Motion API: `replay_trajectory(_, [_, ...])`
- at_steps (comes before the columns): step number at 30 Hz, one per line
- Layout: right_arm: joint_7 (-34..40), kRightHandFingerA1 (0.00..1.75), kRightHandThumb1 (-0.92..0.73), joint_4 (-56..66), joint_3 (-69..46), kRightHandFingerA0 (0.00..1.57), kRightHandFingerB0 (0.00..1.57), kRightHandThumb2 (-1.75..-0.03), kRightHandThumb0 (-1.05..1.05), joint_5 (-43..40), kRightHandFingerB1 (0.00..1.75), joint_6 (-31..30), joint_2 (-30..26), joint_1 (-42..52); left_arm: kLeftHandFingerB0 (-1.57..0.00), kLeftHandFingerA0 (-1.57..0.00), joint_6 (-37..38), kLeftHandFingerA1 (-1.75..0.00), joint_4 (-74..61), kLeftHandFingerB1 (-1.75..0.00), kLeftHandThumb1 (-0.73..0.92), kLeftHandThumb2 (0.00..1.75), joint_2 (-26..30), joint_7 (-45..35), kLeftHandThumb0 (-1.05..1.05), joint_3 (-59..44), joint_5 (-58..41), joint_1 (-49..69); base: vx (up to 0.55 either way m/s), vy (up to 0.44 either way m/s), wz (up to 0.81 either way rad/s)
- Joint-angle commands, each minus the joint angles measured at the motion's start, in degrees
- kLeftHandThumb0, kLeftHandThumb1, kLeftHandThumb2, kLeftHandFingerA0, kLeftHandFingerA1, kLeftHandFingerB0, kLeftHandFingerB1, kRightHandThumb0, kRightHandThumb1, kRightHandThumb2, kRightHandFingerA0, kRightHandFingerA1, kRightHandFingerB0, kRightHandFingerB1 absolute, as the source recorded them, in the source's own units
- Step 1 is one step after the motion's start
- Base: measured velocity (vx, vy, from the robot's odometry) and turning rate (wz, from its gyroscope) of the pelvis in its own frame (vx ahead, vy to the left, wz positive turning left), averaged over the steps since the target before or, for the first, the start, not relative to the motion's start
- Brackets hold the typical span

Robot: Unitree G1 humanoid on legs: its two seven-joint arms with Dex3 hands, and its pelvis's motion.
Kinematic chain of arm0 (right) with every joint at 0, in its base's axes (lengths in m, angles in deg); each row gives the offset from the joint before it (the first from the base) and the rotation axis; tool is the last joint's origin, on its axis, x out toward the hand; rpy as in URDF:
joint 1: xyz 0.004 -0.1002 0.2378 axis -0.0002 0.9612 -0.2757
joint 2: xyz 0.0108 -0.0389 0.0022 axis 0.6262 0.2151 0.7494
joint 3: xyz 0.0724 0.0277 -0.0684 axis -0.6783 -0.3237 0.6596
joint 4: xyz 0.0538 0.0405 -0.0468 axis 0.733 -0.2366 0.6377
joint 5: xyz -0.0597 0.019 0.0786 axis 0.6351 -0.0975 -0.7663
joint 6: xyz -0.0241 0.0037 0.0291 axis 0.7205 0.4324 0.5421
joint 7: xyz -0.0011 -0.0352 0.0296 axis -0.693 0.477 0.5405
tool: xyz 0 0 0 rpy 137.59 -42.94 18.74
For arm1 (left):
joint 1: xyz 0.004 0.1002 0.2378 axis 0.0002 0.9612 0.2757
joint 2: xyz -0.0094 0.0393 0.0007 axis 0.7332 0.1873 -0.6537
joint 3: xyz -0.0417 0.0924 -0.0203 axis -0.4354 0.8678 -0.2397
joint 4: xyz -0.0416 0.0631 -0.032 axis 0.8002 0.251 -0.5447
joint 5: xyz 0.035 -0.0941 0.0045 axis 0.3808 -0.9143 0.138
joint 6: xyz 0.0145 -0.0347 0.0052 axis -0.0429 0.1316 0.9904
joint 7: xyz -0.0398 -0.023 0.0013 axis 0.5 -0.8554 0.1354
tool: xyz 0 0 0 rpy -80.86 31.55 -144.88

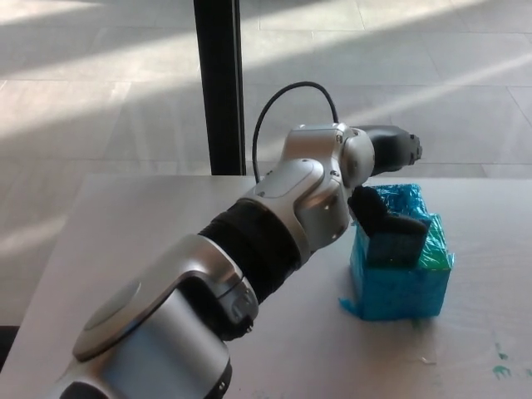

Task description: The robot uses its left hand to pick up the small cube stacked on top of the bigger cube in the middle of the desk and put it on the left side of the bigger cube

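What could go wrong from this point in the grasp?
The left hand is still coming down open over the small cube and has not closed on it yet; the cube might slip on lifting. The small cube sits on the bigger cube, so pulling sideways could drag or tip it. Both are wrapped in crinkled blue tape, which could snag between them.

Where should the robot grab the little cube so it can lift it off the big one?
Probably by its two opposite upright sides, coming down from above. The small cube sits on the bigger cube, so only its top and sides are free. The left hand already hangs over it.
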Motion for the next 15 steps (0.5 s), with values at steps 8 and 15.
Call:
replay_trajectory(8, [-1.4, 0.60, -0.63, -1.0, -1.0, 0.67, 0.45, -0.59, -0.37, -0.8, 0.35, 0.0, -1.6, -0.4, 0.00, 0.00, -2.1, -0.28, 1.6, 0.00, 0.44, 1.02, -3.0, -1.7, -0.92, -2.6, -0.1, 0.6, 0.00, 0.000, 0.00])
replay_trajectory(15, [-1.9, 0.58, -0.62, 1.6, -1.0, 0.65, 0.44, -0.59, -0.37, -0.6, 0.34, -0.7, -2.0, 0.1, -0.06, 0.00, -4.0, -0.40, 1.9, -0.04, 0.43, 0.96, -2.4, -4.8, -0.85, -2.0, 0.5, 1.3, 0.00, 0.000, 0.00])
